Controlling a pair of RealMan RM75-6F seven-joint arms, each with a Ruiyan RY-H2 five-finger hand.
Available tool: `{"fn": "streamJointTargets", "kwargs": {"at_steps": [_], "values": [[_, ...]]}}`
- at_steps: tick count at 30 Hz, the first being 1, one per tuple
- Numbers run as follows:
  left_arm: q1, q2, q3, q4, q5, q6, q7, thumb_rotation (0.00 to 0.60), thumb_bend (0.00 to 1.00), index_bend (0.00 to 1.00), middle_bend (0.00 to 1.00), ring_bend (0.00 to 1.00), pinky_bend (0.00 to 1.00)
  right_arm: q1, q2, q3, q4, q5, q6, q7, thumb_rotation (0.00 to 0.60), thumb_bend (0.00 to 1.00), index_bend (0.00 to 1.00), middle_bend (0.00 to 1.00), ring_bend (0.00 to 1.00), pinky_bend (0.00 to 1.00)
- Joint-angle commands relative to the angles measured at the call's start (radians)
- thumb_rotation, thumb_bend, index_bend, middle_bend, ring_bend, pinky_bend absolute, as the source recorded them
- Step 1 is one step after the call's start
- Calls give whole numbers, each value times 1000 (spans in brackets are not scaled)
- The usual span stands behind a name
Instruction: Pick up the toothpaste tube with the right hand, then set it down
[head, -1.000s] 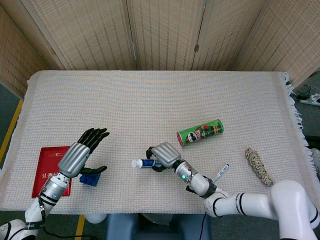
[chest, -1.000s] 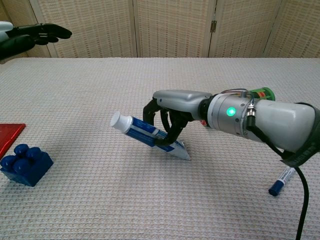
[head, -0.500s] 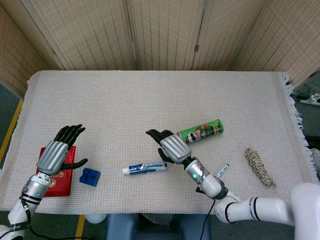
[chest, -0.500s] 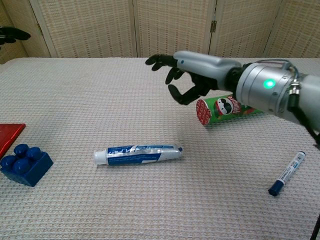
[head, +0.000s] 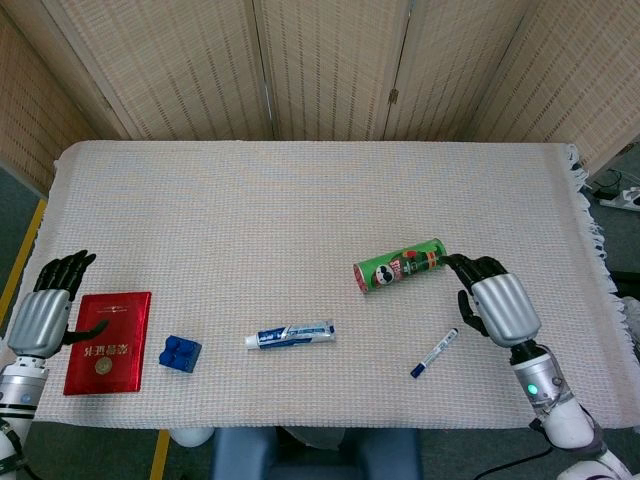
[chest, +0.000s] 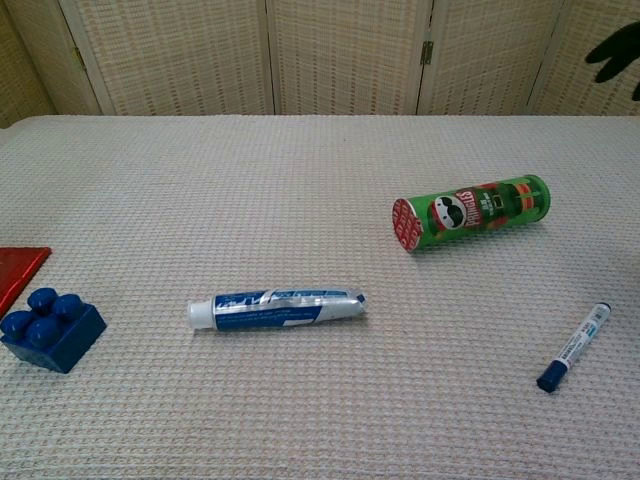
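The blue and white toothpaste tube lies flat on the cloth-covered table near the front middle, its white cap pointing to the left; nothing touches it. My right hand hovers far to the tube's right, beside the green can, fingers spread and holding nothing. Only its dark fingertips show at the chest view's top right corner. My left hand is at the table's left edge, open and empty, beside the red booklet.
A green chips can lies on its side right of centre. A blue marker lies at the front right. A blue toy block and a red booklet sit at the front left.
My right hand let go of the tube, which now lies flat, and has drawn back to the right past the can. My left hand has pulled away to the left edge.
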Motion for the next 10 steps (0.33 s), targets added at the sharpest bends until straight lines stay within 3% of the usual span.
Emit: {"fn": "streamJointTargets", "kwargs": {"at_steps": [1, 10], "values": [[27, -5, 7, 12, 8, 40, 23, 600, 267, 56, 83, 79, 0, -90, 39, -50, 21, -46, 81, 41, 600, 756, 129, 219, 273, 241], [113, -39, 39, 10, 50, 143, 87, 600, 269, 66, 90, 85, 0, -263, 67, -72, 80, -30, 216, 157, 600, 756, 95, 201, 262, 238]]}}
